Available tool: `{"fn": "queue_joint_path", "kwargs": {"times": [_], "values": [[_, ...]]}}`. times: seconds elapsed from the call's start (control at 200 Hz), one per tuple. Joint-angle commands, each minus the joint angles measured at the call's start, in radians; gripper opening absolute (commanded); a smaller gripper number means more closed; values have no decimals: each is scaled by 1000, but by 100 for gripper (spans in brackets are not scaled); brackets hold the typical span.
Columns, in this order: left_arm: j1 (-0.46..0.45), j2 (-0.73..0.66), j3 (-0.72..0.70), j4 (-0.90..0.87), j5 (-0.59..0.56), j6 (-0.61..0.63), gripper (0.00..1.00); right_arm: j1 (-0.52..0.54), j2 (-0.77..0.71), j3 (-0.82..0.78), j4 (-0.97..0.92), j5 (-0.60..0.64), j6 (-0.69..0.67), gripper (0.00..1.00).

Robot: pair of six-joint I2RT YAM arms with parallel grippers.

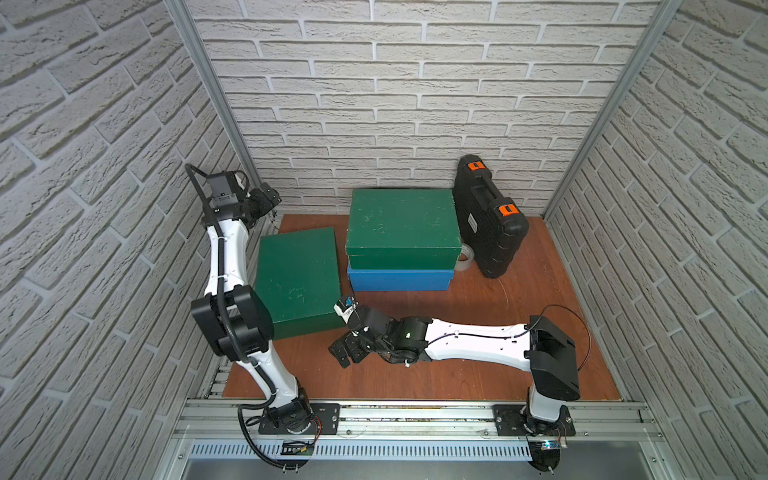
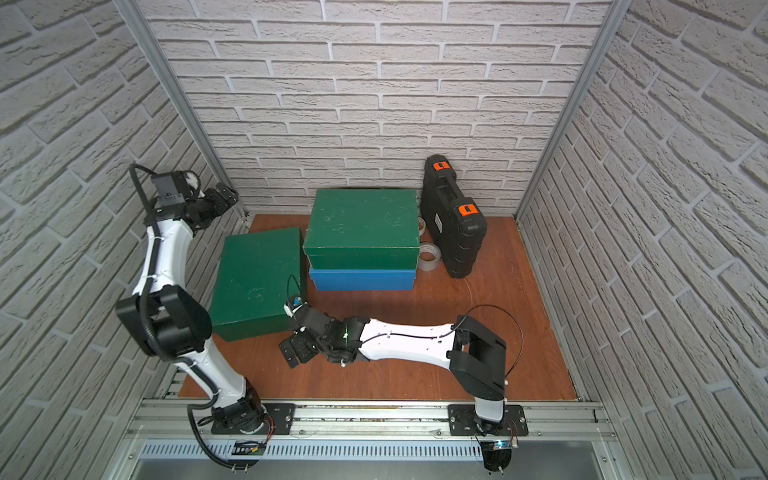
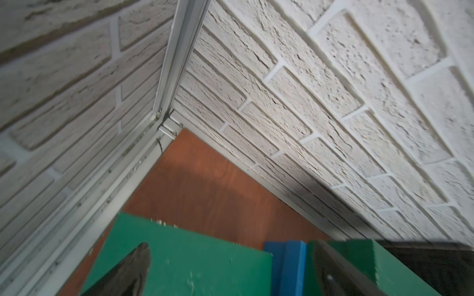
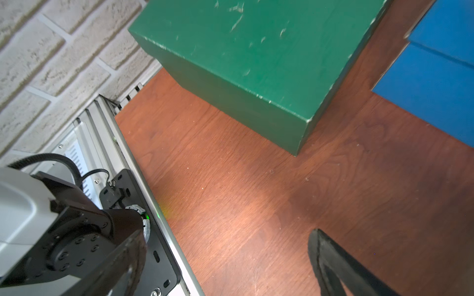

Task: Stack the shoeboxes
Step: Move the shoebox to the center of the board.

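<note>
Loose green shoebox (image 1: 297, 278) is left on the table (image 1: 498, 353) just beside the blue shoebox (image 1: 399, 280) bearing the upper green shoebox (image 1: 401, 222), and is judged light, stiff-walled and best pressed at opposite sides between the left gripper (image 1: 268, 198) and right gripper (image 1: 340, 353), both spread wide and empty.

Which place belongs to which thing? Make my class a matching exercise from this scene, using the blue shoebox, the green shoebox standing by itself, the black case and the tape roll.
Things
1. blue shoebox
2. lone green shoebox
3. black case
4. tape roll

Places
a. on edge near the back wall
b. under the upper green shoebox
c. between the stack and the case
d. beside the stack, on the side of the left arm

Pairs: 1-b, 2-d, 3-a, 4-c
</note>
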Motion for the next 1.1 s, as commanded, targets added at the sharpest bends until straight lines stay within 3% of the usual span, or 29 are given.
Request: {"fn": "queue_joint_path", "kwargs": {"times": [0.0, 0.07, 0.17, 0.26, 0.45, 0.775, 1.095], "values": [[-12, 130, 160, -59, -38, 89, 98, 4, 19, 22, 71, 24, 14, 99], [-30, 251, 319, -165, -79, 134, 98, 4, 49, 21, 98, 12, 28, 98], [-58, 408, 573, -331, -164, 203, 98, 6, 93, 38, 110, -9, 36, 88], [-62, 494, 675, -386, -186, 225, 98, 7, 120, 60, 104, -12, 37, 83], [-61, 543, 620, -340, -224, 230, 98, 7, 170, 79, 96, 5, 36, 81], [-65, 606, 589, -462, -337, 215, 98, 4, 206, 114, 65, 25, 57, 81], [-67, 449, 336, -468, -419, 190, 98, -25, 233, 124, 57, 25, 102, 81]]}}
